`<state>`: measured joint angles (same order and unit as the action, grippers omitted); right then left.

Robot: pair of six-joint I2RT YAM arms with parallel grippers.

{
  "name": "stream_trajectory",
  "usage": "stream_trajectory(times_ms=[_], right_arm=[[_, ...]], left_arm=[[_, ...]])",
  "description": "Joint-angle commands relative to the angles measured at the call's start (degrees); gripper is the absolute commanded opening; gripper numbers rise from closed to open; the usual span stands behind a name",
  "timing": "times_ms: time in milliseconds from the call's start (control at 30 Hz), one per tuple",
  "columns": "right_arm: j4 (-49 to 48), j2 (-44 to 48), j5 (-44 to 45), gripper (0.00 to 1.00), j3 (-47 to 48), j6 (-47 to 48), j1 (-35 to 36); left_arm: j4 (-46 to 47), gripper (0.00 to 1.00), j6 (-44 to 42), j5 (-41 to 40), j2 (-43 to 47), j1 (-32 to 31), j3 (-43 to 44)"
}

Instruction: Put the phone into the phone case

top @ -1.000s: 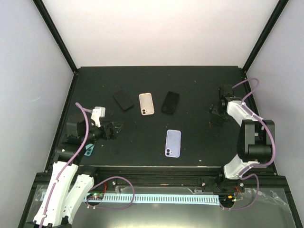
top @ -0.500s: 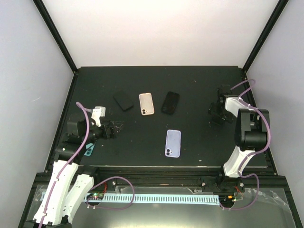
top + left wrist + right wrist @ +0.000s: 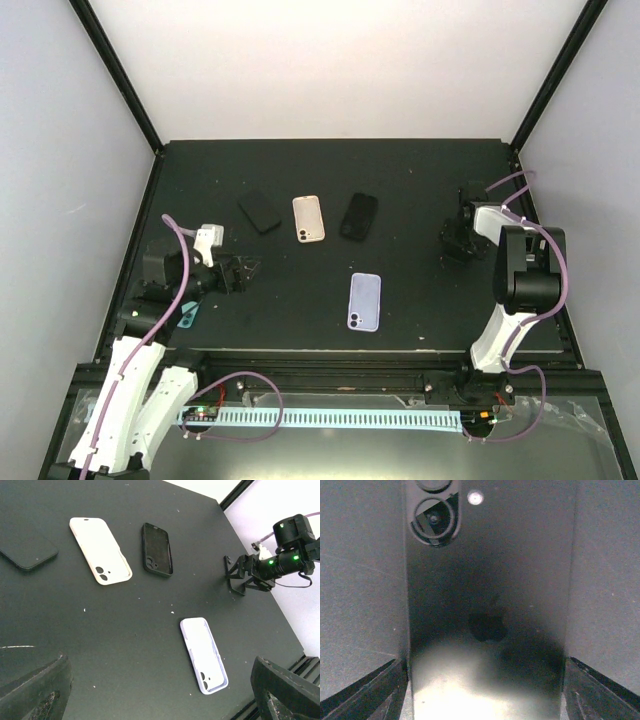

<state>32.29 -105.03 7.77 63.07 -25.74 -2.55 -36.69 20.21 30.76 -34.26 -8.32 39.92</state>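
Note:
In the right wrist view a black phone (image 3: 487, 605) lies back up, its camera lens at the top and its logo in the middle. My right gripper (image 3: 485, 690) straddles it, one finger beside each long edge, closing on it across its width. From above, that gripper (image 3: 455, 240) sits low at the table's right side and hides the phone. A lavender phone case (image 3: 364, 301) lies open side up at the front centre, also seen as the lavender case (image 3: 204, 654). My left gripper (image 3: 240, 272) hangs open at the left, holding nothing.
A cream case (image 3: 308, 218), a black case (image 3: 359, 216) and a flat black phone-like slab (image 3: 260, 211) lie in a row at the back. A small teal object (image 3: 187, 316) sits by the left arm. Black frame posts border the table.
The right gripper's fingers have drawn in towards the phone's edges and its wrist has turned slightly. The left gripper has stayed still.

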Motion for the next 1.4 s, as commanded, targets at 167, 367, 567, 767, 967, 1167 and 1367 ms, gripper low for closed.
stream_trajectory(times_ms=[167, 367, 567, 767, 967, 1167, 1367], right_arm=[[-0.89, 2.76, -3.12, 0.76, -3.96, 1.61, -0.38], [-1.56, 7.42, -5.78, 0.75, -6.8, 2.27, 0.19], [-2.41, 12.56, -6.78, 0.74, -9.78, 3.09, 4.12], [-2.62, 17.88, -7.74, 0.73, -11.5, 4.41, 10.68], [-3.38, 24.71, -9.67, 0.71, -12.17, 6.24, 19.88], [-6.85, 32.06, -12.73, 0.69, -12.76, 8.75, 30.4], [-11.72, 35.59, -15.73, 0.66, -13.53, 12.71, 40.96]], left_arm=[[-0.75, 0.99, -1.12, -1.17, -0.28, -0.3, 0.7], [-1.37, 0.99, -1.43, -0.43, 0.57, -0.41, 0.96], [-2.61, 0.99, 0.04, -3.31, 1.0, -0.44, 1.33], [-3.49, 0.95, 1.46, -4.4, -0.95, -0.48, 1.63], [-4.88, 0.89, 1.48, -3.88, -4.25, -0.55, 2.6], [-4.73, 0.84, 1.76, -1.5, -7.71, -0.57, 4.09], [-4.46, 0.77, 1.6, 4.01, -12.18, -0.67, 7.02]])
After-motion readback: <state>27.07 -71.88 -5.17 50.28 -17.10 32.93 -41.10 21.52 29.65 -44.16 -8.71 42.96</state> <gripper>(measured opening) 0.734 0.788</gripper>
